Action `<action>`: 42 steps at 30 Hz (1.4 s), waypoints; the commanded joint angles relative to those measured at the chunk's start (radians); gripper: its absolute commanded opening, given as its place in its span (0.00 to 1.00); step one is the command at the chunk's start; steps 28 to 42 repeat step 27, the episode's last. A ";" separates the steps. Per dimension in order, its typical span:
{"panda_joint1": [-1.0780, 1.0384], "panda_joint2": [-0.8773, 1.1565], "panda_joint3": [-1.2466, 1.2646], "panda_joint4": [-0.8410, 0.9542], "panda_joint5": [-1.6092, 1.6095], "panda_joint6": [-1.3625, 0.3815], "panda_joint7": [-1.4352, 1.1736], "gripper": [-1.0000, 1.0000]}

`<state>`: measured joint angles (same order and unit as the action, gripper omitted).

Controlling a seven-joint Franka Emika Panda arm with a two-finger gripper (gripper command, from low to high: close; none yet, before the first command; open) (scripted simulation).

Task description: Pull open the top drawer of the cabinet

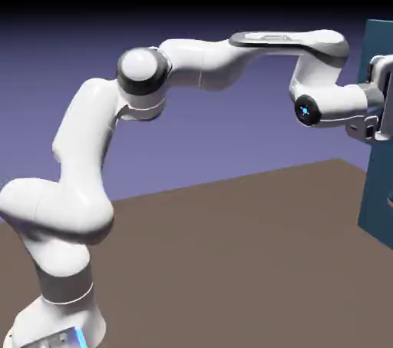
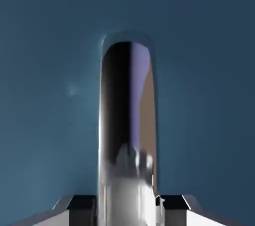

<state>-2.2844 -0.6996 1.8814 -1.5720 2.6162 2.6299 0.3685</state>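
The cabinet (image 1: 378, 131) is seen at the right edge of the exterior view, standing on the brown table (image 1: 253, 246); only a narrow strip of its teal-blue face is shown there, the remainder being cut off by the frame. The white arm (image 1: 84, 162) is raised from the lower left, bent at a high elbow, and extended level toward the upper part of the cabinet, where the hand is set directly against the teal face. The gripper (image 1: 374, 125) is partly cut by the frame edge in that view, so its jaws cannot be read there. In the hand view, the field is filled by the flat teal front of the top drawer (image 2: 45, 80), seen close. A polished metal handle (image 2: 127, 120) is shown running from the upper middle of that view down to its bottom edge, with the surroundings reflected in its surface. The two grey fingertips (image 2: 82, 204) are placed on either side of the handle at the bottom edge, pressed against it. The gripper is clenched on the handle. No seam of the drawer front is visible in either view.
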 commanded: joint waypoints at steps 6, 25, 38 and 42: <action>0.204 0.134 -0.136 -0.210 0.012 -0.033 -0.127 0.00; 0.829 0.138 -0.726 -0.634 -0.021 -0.133 -0.163 1.00; 0.864 0.119 -0.762 -0.666 -0.029 -0.142 -0.153 1.00; 0.864 0.119 -0.762 -0.666 -0.029 -0.142 -0.153 1.00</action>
